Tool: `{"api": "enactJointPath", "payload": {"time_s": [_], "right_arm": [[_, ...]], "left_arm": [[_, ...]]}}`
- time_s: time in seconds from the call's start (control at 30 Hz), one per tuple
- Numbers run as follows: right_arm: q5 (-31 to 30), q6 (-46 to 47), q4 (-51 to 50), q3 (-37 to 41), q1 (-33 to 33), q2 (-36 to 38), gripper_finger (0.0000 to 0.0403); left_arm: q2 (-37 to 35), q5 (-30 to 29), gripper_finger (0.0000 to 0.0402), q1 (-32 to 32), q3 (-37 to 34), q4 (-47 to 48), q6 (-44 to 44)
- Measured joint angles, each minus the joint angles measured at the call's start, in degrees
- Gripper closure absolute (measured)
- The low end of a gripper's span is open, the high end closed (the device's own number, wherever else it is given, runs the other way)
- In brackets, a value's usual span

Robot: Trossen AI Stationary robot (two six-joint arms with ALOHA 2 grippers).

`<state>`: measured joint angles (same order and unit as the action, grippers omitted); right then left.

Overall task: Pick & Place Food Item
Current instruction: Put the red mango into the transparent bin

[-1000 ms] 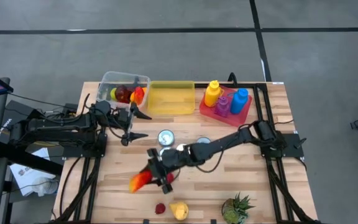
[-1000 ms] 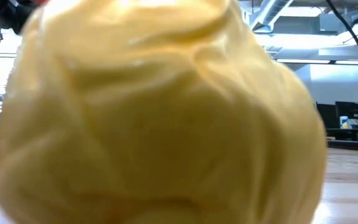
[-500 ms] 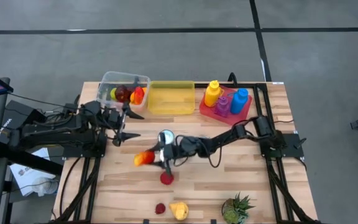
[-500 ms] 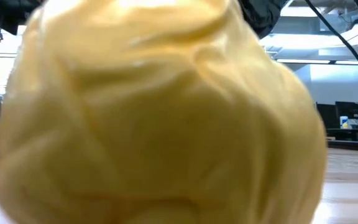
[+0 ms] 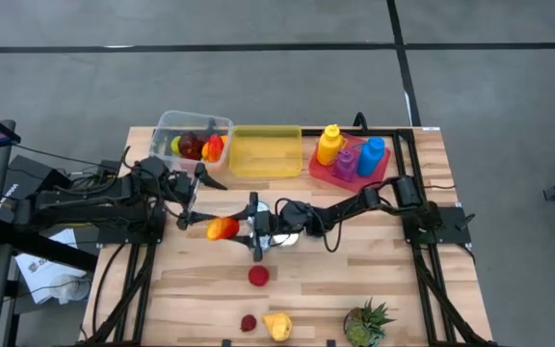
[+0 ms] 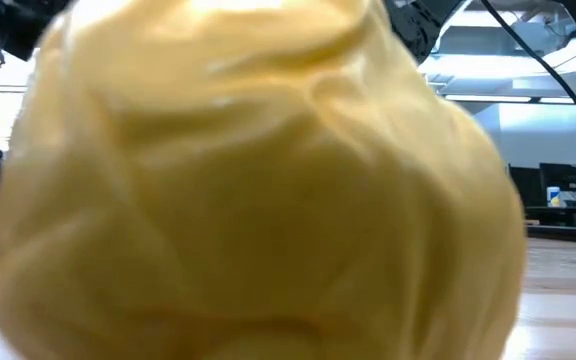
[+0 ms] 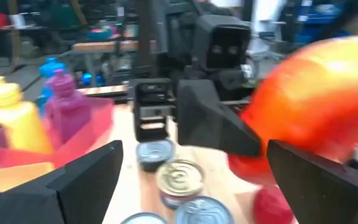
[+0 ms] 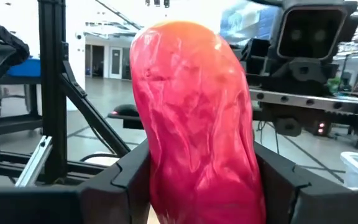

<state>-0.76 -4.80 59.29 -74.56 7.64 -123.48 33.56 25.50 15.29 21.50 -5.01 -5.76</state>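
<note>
Right gripper (image 5: 249, 229): clamped on the red-orange mango (image 5: 223, 228), beside the cans (image 5: 287, 236).
Left gripper (image 5: 189, 198): jaws wide, facing mango.
Writing: none readable.

low view: yellow food item (image 6: 258, 180) fills nearly the whole frame, hiding much of table and both arms | left wrist view: red-orange fruit (image 7: 319, 99) blurred, cut off at right edge | right wrist view: fruit's lower end cut off at bottom edge | high view: clear bin (image 5: 193, 135) contents too small to name
</note>
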Motion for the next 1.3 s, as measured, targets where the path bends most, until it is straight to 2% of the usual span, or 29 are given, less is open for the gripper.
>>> {"api": "enactJointPath", "payload": {"time_s": [0.17,0.33,0.43,0.6,0.77,0.87,1.0,1.3], "right_arm": [[-2.69,-2.45,0.02,0.00,0.89,0.00,0.0208],[-7.87,-3.16,0.11,0.00,0.83,0.00,0.0208],[-11.53,-3.16,0.80,0.00,0.48,0.00,0.0208],[-13.04,-2.36,1.76,-0.02,-0.20,0.00,0.0208],[-13.46,-0.75,1.69,-0.02,-1.06,0.00,0.0208],[-13.59,-0.54,1.41,0.00,-1.03,0.00,0.0208],[-13.77,-0.61,1.32,-0.02,-0.96,0.00,0.0208],[-14.37,-0.34,0.94,-0.16,-0.69,0.02,0.0212]], "left_arm": [[-3.98,5.72,0.0018,-0.01,0.00,3.95,-0.90],[-5.11,10.66,0.0011,-1.05,0.00,1.68,1.49],[-4.51,10.89,0.0004,-2.20,0.00,1.35,1.99],[0.17,4.71,0.0004,-4.75,0.00,-4.20,1.97],[8.24,1.11,0.0002,-7.64,0.00,-13.91,2.28],[13.21,-3.42,0.0008,-8.80,0.00,-19.53,3.18],[17.45,-9.19,0.0034,-9.17,0.00,-24.10,3.18],[16.35,-9.79,0.0169,-9.22,0.00,-25.38,1.39]]}}
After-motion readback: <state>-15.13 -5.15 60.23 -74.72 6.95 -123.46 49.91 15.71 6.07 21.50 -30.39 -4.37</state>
